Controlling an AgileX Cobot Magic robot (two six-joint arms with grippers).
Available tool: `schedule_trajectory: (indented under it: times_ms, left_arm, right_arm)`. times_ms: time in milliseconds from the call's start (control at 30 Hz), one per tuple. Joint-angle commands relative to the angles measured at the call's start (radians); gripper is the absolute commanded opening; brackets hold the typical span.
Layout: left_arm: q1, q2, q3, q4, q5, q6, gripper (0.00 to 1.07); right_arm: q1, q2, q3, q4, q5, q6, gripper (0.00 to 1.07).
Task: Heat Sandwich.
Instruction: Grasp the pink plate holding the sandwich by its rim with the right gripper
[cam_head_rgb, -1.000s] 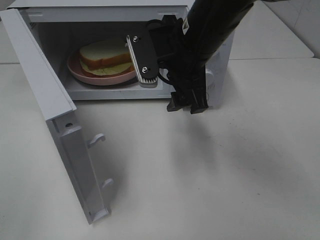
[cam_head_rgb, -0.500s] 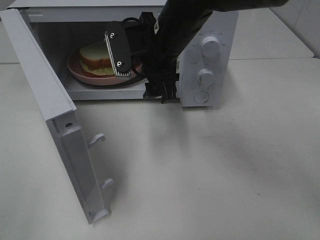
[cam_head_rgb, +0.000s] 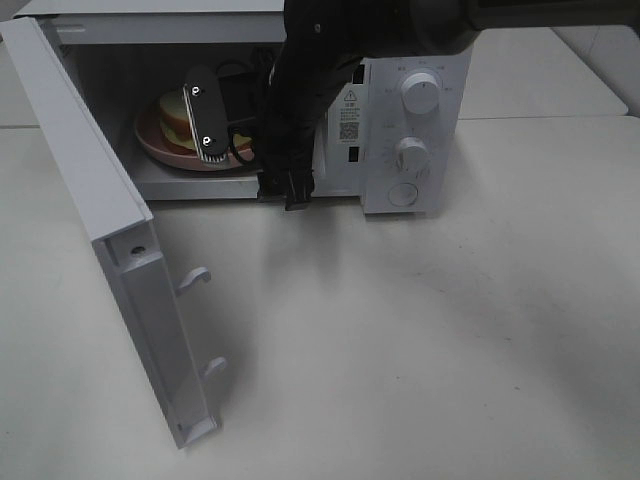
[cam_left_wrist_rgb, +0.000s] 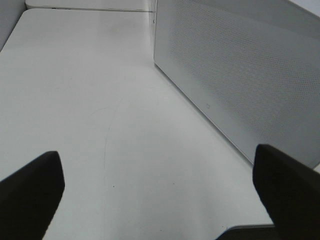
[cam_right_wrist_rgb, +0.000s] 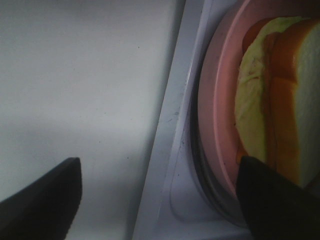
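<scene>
The sandwich, white bread with a brown crust and pale yellow-green filling, lies on a round pink plate inside the open microwave. My right gripper reaches across to the oven's opening, just in front of the plate, and hides much of the sandwich from above. In the right wrist view this gripper is open. The oven's sill and the plate's rim lie between its fingers, and the sandwich is close ahead. My left gripper is open over bare table, beside the microwave's perforated side wall.
The microwave door swings out to the front left, with its latch hooks facing the table. Two knobs and a button sit on the control panel at the oven's right. White table spreads in front and to the right.
My right arm has swung left across the microwave's front, uncovering the control panel. Its gripper now sits in front of the plate and covers more of the sandwich.
</scene>
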Motion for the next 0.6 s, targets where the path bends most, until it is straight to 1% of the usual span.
schedule_trajectory:
  times_ms: [33,133,167,200,300,333,367,467,500,533,600]
  left_arm:
    - [0.005,-0.005,0.002,0.0,-0.004,-0.007,0.97]
    - [0.005,-0.005,0.002,0.0,-0.004,-0.007,0.97]
    - [0.005,-0.005,0.002,0.0,-0.004,-0.007,0.97]
    - [0.005,-0.005,0.002,0.0,-0.004,-0.007,0.97]
    - [0.005,-0.005,0.002,0.0,-0.004,-0.007,0.97]
    - [0.005,-0.005,0.002,0.0,-0.004,-0.007,0.97]
    - [0.005,-0.005,0.002,0.0,-0.004,-0.007,0.97]
    - [0.005,-0.005,0.002,0.0,-0.004,-0.007,0.97]
    - [0.005,-0.005,0.002,0.0,-0.004,-0.007,0.97]
    - [0.005,-0.005,0.002,0.0,-0.004,-0.007,0.97]
    - [0.005,-0.005,0.002,0.0,-0.004,-0.007,0.97]
  right_arm:
    - [0.001,0.028,-0.034,0.011,-0.006,-0.006,0.82]
    - [0.001,0.073,-0.088,0.012,-0.004,-0.006,0.81]
    - [0.001,0.073,-0.088,0.012,-0.004,-0.006,0.81]
    - [0.001,0.098,-0.123,0.013,0.001,-0.006,0.8]
    - [0.001,0.132,-0.18,0.013,0.022,0.002,0.8]
    - [0.001,0.132,-0.18,0.013,0.022,0.002,0.8]
    - [0.001,0.154,-0.222,0.01,0.043,0.022,0.8]
    - [0.001,0.186,-0.276,0.003,0.072,0.033,0.79]
    - [0.001,0.186,-0.276,0.003,0.072,0.033,0.79]
    - [0.001,0.2,-0.311,0.002,0.091,0.033,0.79]
    - [0.001,0.214,-0.338,0.002,0.109,0.037,0.79]
